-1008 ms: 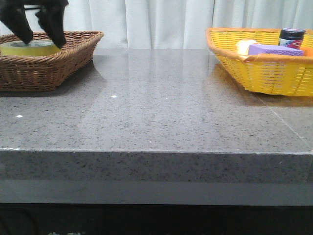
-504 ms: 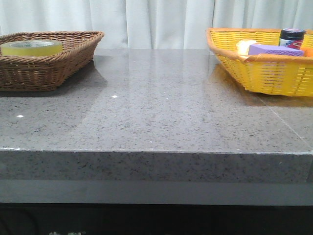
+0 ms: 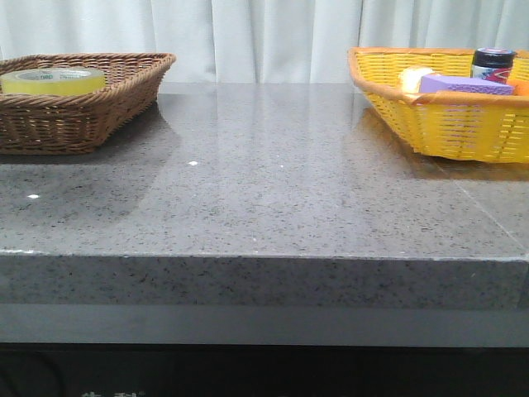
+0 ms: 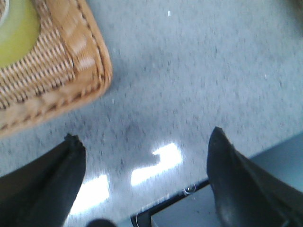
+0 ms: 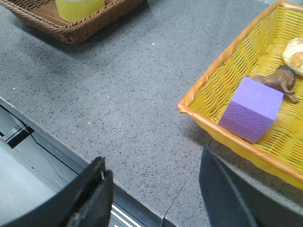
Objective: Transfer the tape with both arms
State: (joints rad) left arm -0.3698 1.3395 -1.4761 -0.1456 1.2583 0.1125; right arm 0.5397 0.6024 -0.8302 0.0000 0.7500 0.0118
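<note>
The yellow tape roll (image 3: 53, 80) lies flat in the brown wicker basket (image 3: 99, 103) at the far left of the table. It also shows in the left wrist view (image 4: 14, 35) and in the right wrist view (image 5: 78, 8). Neither gripper shows in the front view. My left gripper (image 4: 144, 144) is open and empty, above the table's front edge, off the basket's corner (image 4: 90, 71). My right gripper (image 5: 154, 172) is open and empty, over the front edge of the table near the yellow basket (image 5: 213, 118).
The yellow basket (image 3: 430, 116) at the right holds a purple sponge block (image 5: 253, 108), a bread roll (image 5: 294, 54), a brown toy animal (image 5: 279, 80) and a dark-capped jar (image 3: 493, 62). The grey stone table (image 3: 273, 182) lies between the baskets. White curtains hang behind.
My left gripper was over the tape in the brown basket a second ago and has left the front view. The tape stays in the basket.
</note>
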